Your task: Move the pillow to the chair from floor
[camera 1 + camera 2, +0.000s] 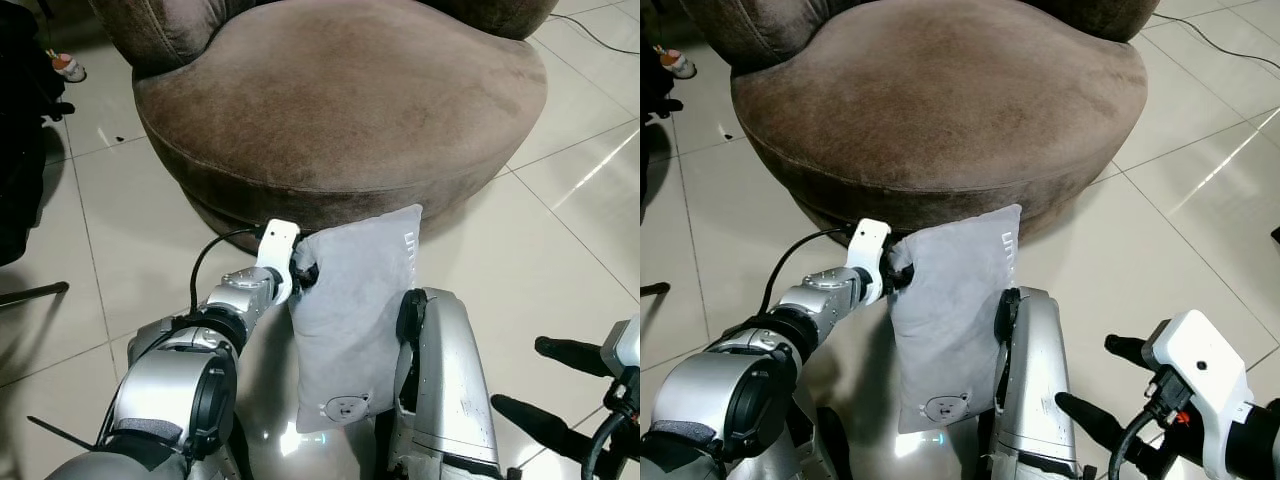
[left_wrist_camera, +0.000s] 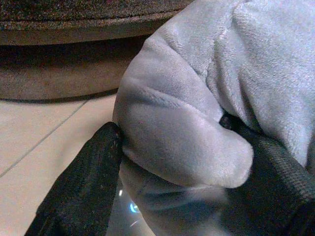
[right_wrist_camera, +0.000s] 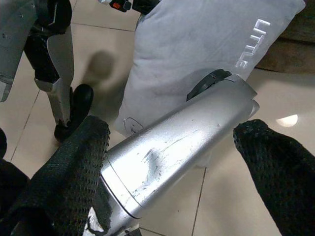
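Note:
A grey pillow (image 1: pixel 352 318) hangs upright in front of me, lifted off the tiled floor, its top corner pinched by my left gripper (image 1: pixel 300 272). In the left wrist view the black fingers (image 2: pixel 83 182) squeeze a bunched fold of the pillow (image 2: pixel 182 132). The big round brown chair (image 1: pixel 340 100) stands just beyond it, its seat bare. My right gripper (image 1: pixel 1100 385) is low at the right, open, holding nothing; in the right wrist view its fingers (image 3: pixel 74 167) straddle my silver leg, with the pillow (image 3: pixel 197 49) behind.
Glossy pale floor tiles (image 1: pixel 560 220) surround the chair. A dark object (image 1: pixel 20 130) stands at the far left, and a cable (image 1: pixel 600 40) runs across the floor at the back right. My silver legs (image 1: pixel 440 390) are on either side of the pillow.

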You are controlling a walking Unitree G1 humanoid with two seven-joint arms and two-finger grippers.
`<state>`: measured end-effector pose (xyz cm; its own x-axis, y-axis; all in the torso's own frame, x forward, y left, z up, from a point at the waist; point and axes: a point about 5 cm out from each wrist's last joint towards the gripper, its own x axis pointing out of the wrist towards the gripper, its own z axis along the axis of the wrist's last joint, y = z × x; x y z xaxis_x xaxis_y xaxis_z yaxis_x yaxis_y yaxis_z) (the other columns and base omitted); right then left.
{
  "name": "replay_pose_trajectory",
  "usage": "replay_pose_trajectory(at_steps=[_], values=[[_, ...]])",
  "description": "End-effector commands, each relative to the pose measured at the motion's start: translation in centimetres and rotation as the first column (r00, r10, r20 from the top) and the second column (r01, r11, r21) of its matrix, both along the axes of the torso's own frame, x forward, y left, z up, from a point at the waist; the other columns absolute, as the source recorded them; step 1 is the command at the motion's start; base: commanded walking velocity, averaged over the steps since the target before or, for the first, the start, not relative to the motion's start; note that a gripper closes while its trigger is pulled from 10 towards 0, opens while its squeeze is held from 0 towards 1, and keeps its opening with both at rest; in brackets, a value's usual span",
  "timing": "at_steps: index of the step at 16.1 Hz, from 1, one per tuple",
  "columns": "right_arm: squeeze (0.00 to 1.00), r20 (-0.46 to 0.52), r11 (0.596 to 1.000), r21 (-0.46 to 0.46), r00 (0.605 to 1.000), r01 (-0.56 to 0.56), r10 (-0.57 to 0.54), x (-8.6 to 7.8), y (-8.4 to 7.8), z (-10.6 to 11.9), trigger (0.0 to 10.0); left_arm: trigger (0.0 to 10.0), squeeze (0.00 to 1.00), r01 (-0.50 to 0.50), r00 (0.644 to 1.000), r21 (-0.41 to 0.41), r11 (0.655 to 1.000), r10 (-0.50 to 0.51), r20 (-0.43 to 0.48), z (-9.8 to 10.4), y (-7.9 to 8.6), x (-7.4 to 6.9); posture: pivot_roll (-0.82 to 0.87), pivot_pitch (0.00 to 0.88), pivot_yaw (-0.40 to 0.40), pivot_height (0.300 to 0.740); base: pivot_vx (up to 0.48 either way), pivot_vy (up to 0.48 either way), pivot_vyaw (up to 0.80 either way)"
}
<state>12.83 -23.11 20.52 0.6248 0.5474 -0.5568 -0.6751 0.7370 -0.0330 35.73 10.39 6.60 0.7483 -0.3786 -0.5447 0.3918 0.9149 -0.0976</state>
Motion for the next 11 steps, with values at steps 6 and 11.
replay_pose_trajectory(at_steps=[6, 11], values=[[0.0, -0.013, 1.0, -0.003, 1.0, 0.002, -0.002, 0.1, -0.1, -0.1, 10.0, 0.0, 0.0, -0.067, 0.997, -0.094, 0.993, 0.07, 0.029, 0.2, -0.7, 0.1, -0.62, 0.236, -0.022, 0.386, 0.0, 0.0, 0.0], [0.0, -0.002, 1.0, 0.022, 1.0, -0.001, 0.001, 0.9, 0.3, -0.7, 10.0, 0.0, 0.02, -0.144, 0.977, -0.251, 0.957, 0.177, 0.115, 2.2, -0.5, 1.3, -0.57, 0.221, -0.022, 0.386, 0.0, 0.0, 0.0]])
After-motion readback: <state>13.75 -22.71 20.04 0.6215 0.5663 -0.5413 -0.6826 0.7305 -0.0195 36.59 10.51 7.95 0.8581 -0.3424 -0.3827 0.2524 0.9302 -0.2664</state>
